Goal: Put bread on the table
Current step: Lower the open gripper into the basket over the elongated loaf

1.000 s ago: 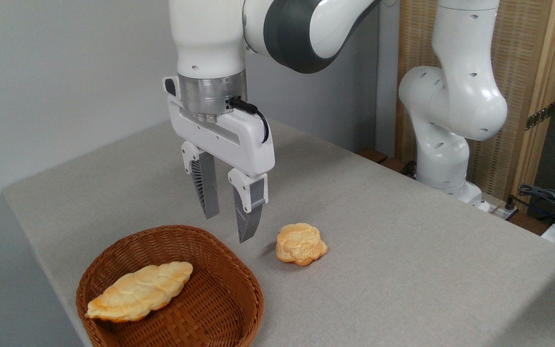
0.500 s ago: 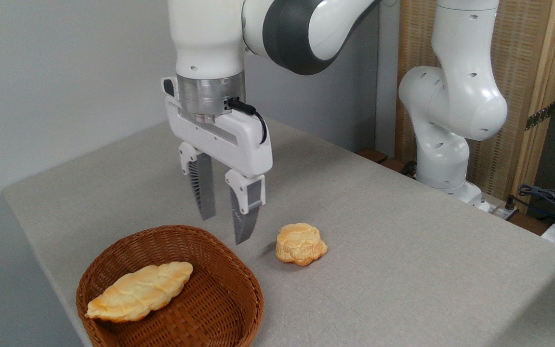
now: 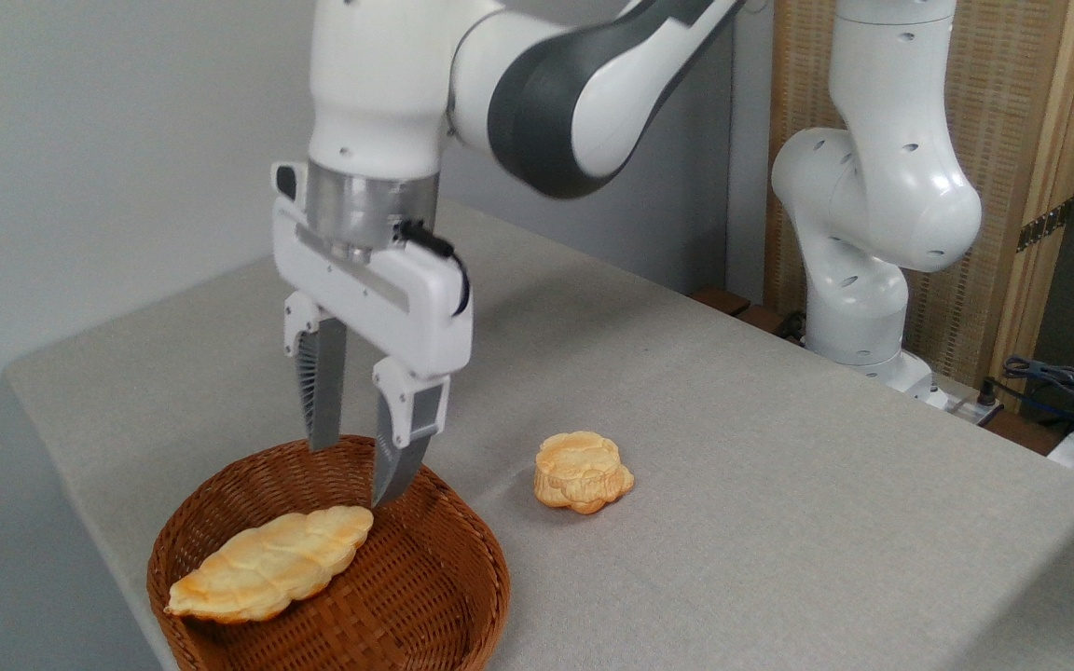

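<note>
Fixed camera view. I see the long, flat, leaf-shaped golden-orange bread (image 3: 270,563) lying inside the brown woven wicker basket (image 3: 444,596) at the lower left. Its long axis runs diagonally across the basket floor: one pointed end aims at the lower left, close to the basket's near wall, and the other aims at the upper right, toward the basket's middle. The braided ridges face up.

My white two-finger gripper (image 3: 355,475) hangs from the white and dark grey arm (image 3: 537,102) above the far half of the basket, fingers pointing down. The jaws stand apart with a clear gap and hold nothing. The right fingertip (image 3: 388,485) sits just beside the bread's upper-right end; I cannot tell whether it touches.

The small round flower-shaped golden bun (image 3: 583,472) rests on the large tabletop covered in light grey-beige cloth (image 3: 779,522), to the right of the basket and apart from it.
</note>
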`<move>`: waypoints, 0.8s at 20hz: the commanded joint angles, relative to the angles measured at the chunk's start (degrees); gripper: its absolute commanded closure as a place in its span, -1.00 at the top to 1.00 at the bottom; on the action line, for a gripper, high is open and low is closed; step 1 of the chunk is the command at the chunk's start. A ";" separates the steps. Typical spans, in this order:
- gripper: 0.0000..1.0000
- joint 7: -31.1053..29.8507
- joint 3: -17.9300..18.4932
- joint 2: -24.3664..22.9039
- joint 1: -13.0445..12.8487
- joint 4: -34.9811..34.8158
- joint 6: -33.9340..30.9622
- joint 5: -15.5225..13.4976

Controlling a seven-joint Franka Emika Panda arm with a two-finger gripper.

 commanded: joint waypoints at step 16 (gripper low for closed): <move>1.00 0.36 -1.63 9.92 -1.08 0.58 13.54 -5.66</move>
